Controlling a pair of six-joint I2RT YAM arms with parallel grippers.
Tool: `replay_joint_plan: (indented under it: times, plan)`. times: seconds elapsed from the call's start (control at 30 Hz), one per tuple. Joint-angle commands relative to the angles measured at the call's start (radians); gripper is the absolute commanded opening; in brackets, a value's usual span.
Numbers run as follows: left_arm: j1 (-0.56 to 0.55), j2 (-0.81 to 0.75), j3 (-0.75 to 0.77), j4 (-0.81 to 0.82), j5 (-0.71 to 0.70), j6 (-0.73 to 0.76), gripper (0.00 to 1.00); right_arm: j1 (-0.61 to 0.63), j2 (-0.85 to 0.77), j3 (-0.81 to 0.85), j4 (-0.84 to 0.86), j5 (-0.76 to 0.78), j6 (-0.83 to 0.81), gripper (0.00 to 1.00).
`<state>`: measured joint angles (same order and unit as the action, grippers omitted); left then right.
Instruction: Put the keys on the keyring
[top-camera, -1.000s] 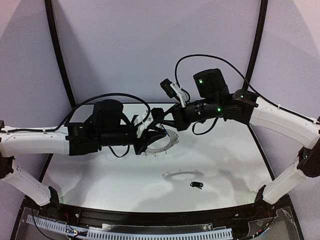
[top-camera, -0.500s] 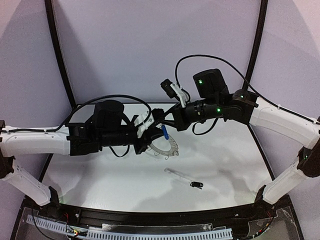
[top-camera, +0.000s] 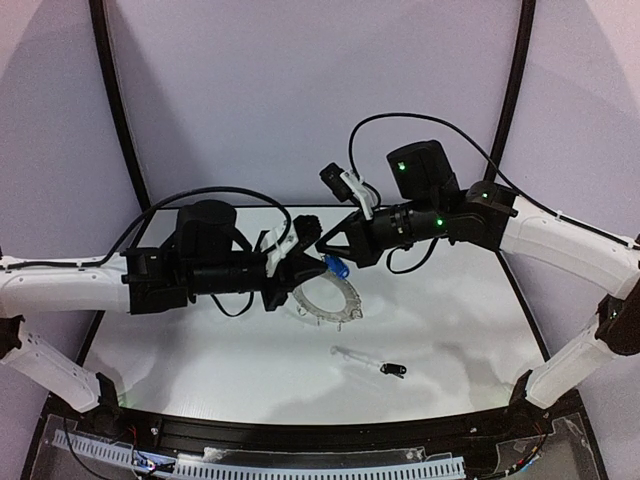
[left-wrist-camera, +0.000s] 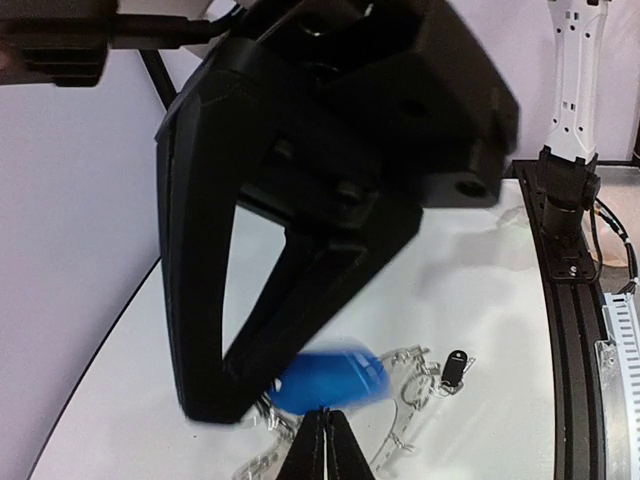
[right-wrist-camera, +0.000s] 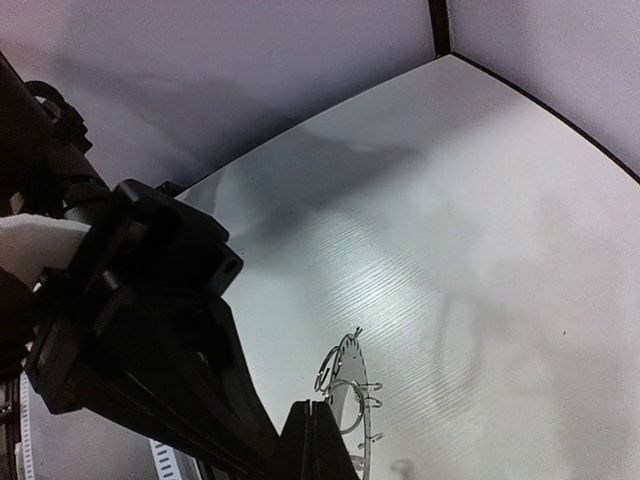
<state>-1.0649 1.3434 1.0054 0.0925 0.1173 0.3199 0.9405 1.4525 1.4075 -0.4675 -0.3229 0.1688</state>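
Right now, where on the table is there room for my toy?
Bare table lies front-left, between left arm and near edge, and right of the black key. Crowded mid-table: left pincer and right pincer meet by the keyring and blue key.

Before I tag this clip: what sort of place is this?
Probably a robotics lab cell: white table enclosed by plain pale walls, left arm and right arm bolted at its near edge, slotted cable duct in front.
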Motion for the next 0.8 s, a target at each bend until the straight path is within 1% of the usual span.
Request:
replay_joint_plan:
  times: [0.0,0.13,0.27,0.4,0.53,0.57,0.6,0.63,0.7,0.77]
  plan:
    - [-0.003,0.072,0.107,-0.12,0.017,0.021,0.01,0.012,-0.031,-0.004,0.083,-0.065,0.017,0.0]
    - [-0.004,0.103,0.14,-0.156,-0.022,0.011,0.01,0.012,-0.035,-0.009,0.081,-0.066,0.027,0.0]
    - [-0.004,0.095,0.126,-0.125,-0.055,0.003,0.01,0.012,-0.037,-0.013,0.078,-0.059,0.03,0.0]
    - [-0.003,0.059,0.081,-0.06,-0.042,0.006,0.01,0.012,-0.041,-0.013,0.064,-0.026,0.026,0.0]
    - [-0.003,0.037,0.056,-0.059,-0.025,0.007,0.01,0.012,-0.042,-0.013,0.058,-0.02,0.025,0.0]
    - [-0.003,0.035,0.056,-0.063,-0.025,0.008,0.03,0.012,-0.042,-0.012,0.059,-0.022,0.025,0.0]
    - [-0.004,0.033,0.058,-0.068,-0.023,0.013,0.17,0.012,-0.04,-0.011,0.061,-0.027,0.025,0.0]
    - [-0.003,0.034,0.059,-0.069,-0.025,0.015,0.28,0.012,-0.038,-0.01,0.061,-0.029,0.023,0.0]
    - [-0.003,0.035,0.059,-0.065,-0.03,0.015,0.31,0.012,-0.034,-0.007,0.061,-0.036,0.022,0.0]
    - [-0.004,0.038,0.06,-0.059,-0.034,0.01,0.31,0.012,-0.032,-0.005,0.06,-0.037,0.019,0.0]
